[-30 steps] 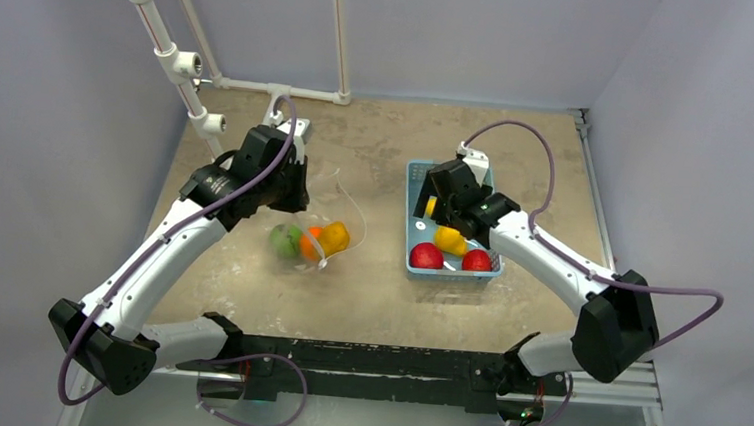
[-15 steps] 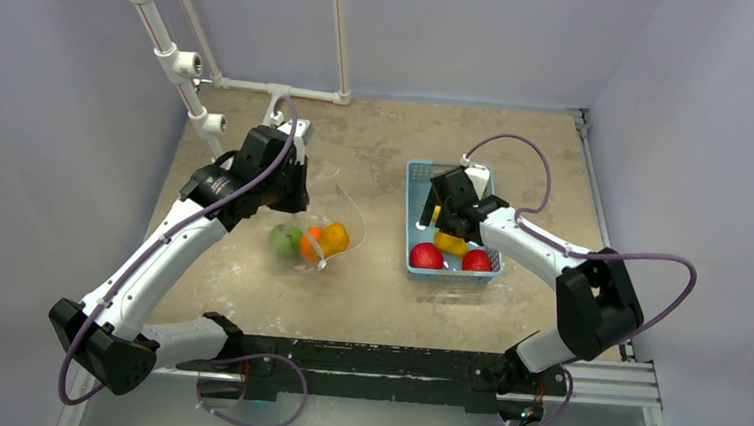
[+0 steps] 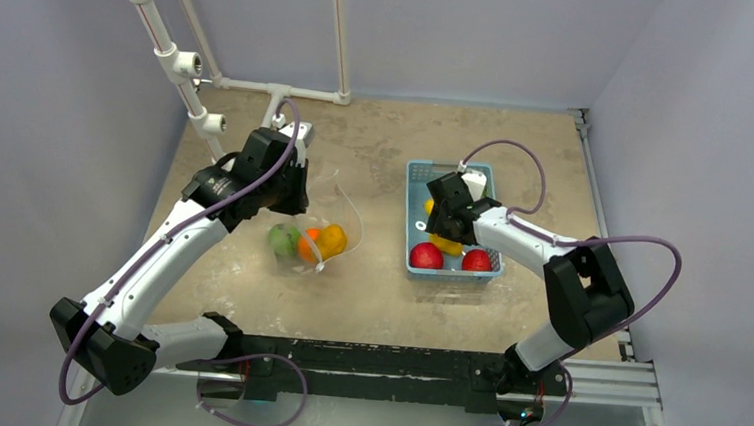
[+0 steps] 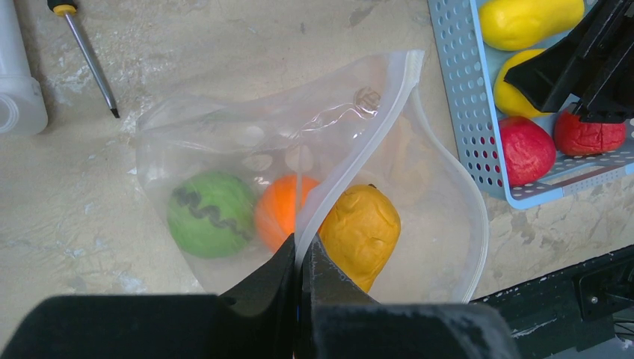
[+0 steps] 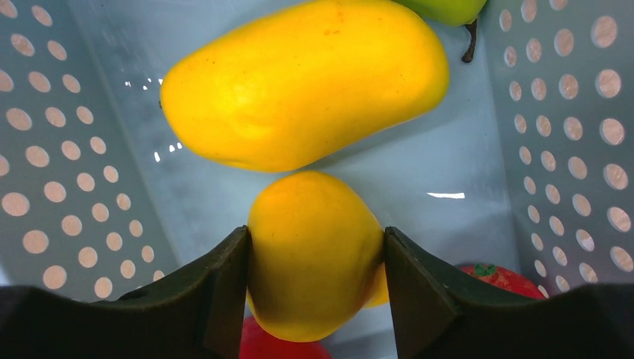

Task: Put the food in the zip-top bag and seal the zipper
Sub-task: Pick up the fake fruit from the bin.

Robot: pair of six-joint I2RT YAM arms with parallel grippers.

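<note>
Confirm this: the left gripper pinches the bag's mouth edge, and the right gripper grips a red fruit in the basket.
Not red. The right wrist view shows the right gripper gripping a yellow fruit in the basket. The left gripper does pinch the mouth edge of the bag.

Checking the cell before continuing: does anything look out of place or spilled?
A screwdriver lies loose on the table near the zip-top bag, unrelated to packing. Nothing has spilled: all visible fruits sit inside the bag or the basket.
</note>
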